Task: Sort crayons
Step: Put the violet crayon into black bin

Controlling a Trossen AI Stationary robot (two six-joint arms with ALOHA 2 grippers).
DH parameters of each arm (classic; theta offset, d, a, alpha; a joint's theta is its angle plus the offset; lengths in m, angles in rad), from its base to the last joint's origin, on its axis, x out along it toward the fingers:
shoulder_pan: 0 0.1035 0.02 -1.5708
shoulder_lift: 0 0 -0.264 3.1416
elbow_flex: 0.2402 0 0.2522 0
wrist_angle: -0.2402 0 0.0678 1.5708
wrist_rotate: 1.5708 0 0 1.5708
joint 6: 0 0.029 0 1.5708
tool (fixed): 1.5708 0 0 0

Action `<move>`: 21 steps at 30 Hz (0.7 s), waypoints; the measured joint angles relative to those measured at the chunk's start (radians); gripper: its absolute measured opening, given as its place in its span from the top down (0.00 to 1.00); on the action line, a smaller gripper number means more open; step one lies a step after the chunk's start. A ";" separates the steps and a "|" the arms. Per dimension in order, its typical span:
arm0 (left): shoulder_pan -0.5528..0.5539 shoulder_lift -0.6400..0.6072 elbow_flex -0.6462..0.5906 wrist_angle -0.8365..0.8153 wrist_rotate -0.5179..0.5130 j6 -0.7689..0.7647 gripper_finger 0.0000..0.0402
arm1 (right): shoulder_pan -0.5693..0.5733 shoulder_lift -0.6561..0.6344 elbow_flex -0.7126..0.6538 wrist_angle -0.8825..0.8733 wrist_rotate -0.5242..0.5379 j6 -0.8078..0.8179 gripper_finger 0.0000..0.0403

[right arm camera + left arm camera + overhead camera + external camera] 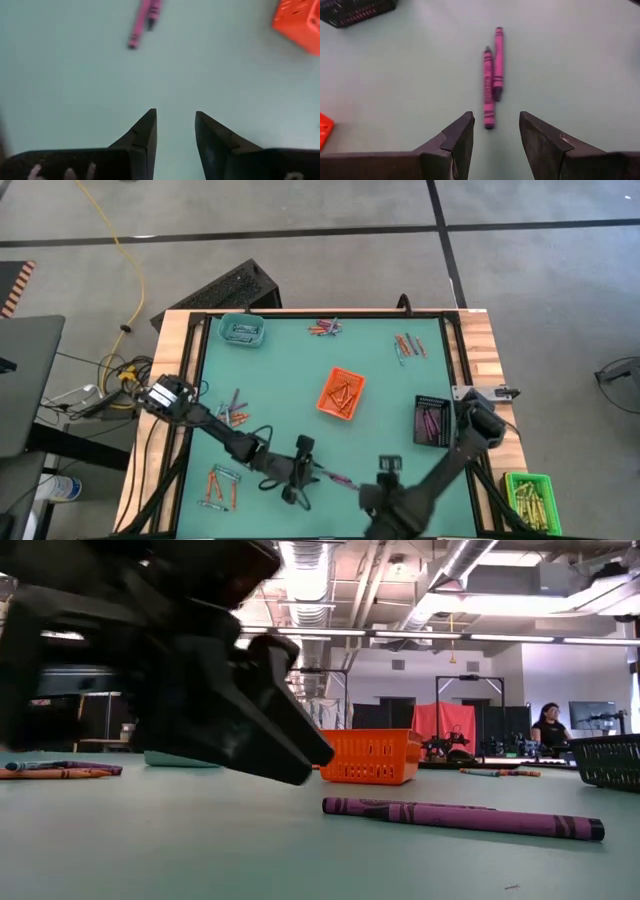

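Behind the left gripper [300,755], the orange basket [375,757] is partly hidden.

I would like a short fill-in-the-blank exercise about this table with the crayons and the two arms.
1. The two crayons lying before the left gripper are ____ in colour.
2. The basket in the middle of the table is ____.
3. The fingers of both the left gripper and the right gripper are ____ and hold nothing.
4. The black basket holds ____ crayons.

Missing words: pink; orange; open; purple
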 joint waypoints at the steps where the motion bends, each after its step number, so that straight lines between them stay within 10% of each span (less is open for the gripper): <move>1: 0.016 0.000 0.000 -0.002 0.030 -0.007 0.63 | 0.020 0.000 0.000 0.011 0.000 0.038 0.69; 12: 0.080 0.000 0.053 -0.071 0.164 -0.125 0.63 | 0.185 0.000 0.000 0.093 0.043 0.329 0.69; 21: 0.056 0.000 0.121 -0.232 0.081 -0.214 0.63 | 0.237 0.001 0.000 0.094 0.101 0.408 0.69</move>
